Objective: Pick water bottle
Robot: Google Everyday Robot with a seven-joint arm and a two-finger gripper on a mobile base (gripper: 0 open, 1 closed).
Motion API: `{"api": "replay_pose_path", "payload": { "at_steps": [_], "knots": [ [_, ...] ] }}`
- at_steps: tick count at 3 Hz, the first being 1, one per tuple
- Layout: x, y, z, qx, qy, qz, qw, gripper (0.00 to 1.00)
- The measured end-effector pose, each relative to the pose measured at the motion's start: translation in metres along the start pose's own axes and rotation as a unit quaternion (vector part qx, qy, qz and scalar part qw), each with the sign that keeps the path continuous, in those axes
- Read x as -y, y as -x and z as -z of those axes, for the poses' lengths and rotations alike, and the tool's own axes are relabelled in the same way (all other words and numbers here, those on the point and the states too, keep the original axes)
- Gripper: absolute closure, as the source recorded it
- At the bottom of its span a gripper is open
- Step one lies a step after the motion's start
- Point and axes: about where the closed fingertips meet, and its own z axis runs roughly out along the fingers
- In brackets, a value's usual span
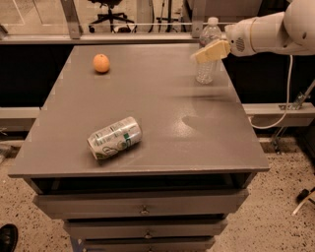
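While the white arm reached in from the right edge of the view, the pincer was positioned over the far right corner of the bench, level with the upper body of the water bottle. The tan pincer overlapped the bottle just below its shoulder. Whether the pincer was open, closed or gripping the bottle could not be told from this view.

The water bottle stood upright with its base on the bench top, close to the right edge. Its white cap showed above the pincer. The body was clear and ribbed. The contents could not be made out. The pincer covered the band where a label would sit, so no writing could be read.

Near the front left of the bench, well apart from the bottle, a silver-and-green can lay on its side. Its printing was not legible. An orange rested at the far left, level with the bottle and well apart from it. Nothing stood between the pincer and the bottle.

Drawers were fitted below the bench top. A white cable hung from the arm on the right. An office chair stood beyond the far edge.
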Motion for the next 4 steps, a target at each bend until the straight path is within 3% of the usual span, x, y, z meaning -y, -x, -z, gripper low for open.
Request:
{"api": "replay_pose_path", "payload": {
  "at_steps": [1,3,4],
  "knots": [
    [0.011,-0.01,-0.005,0.031,0.012,-0.025,0.9991,0.03],
    [0.013,-0.017,-0.004,0.065,0.037,-0.043,0.9963,0.49],
    [0.005,-0.003,0.006,0.091,0.054,-0.037,0.9937,0.72]
  ]
}}
